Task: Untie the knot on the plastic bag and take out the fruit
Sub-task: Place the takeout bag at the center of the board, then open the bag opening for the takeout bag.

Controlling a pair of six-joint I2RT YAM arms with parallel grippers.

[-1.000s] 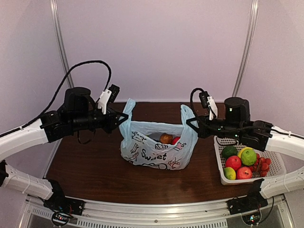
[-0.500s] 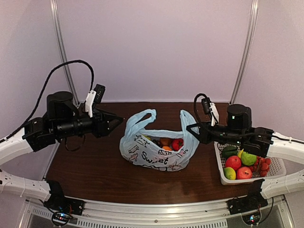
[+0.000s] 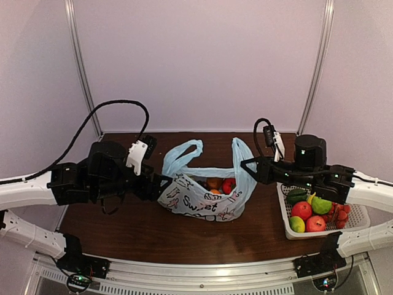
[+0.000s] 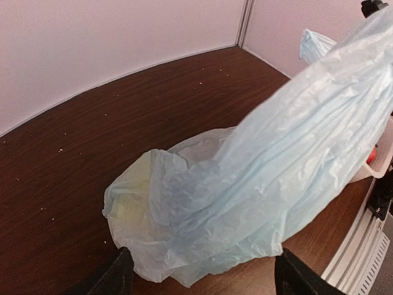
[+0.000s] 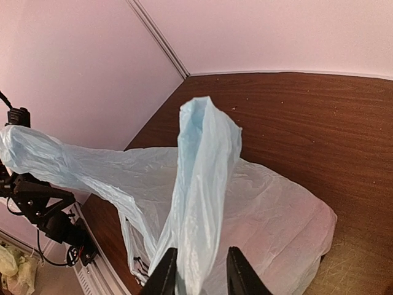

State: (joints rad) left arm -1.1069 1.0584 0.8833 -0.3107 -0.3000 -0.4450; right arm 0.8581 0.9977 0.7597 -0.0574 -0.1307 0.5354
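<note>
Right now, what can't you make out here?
- Fruit count: top view, bag walls hide most of it.
- Fruit in both wrist views: plastic covers it all.
- Whether the left gripper touches the bag: too small in the top view, unclear in the left wrist view.

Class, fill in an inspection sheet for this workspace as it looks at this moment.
Surface: dark wooden table, with a few pale specks.
Job's things: plastic bag mid-table, top untied and open; fruit inside.
Clutter: white basket of red and green produce, right side.
Grippers: left gripper open at the bag's side; right gripper partly open around one handle.
Cables: black cable arching over the left arm.
Surroundings: pale wall panels.
</note>
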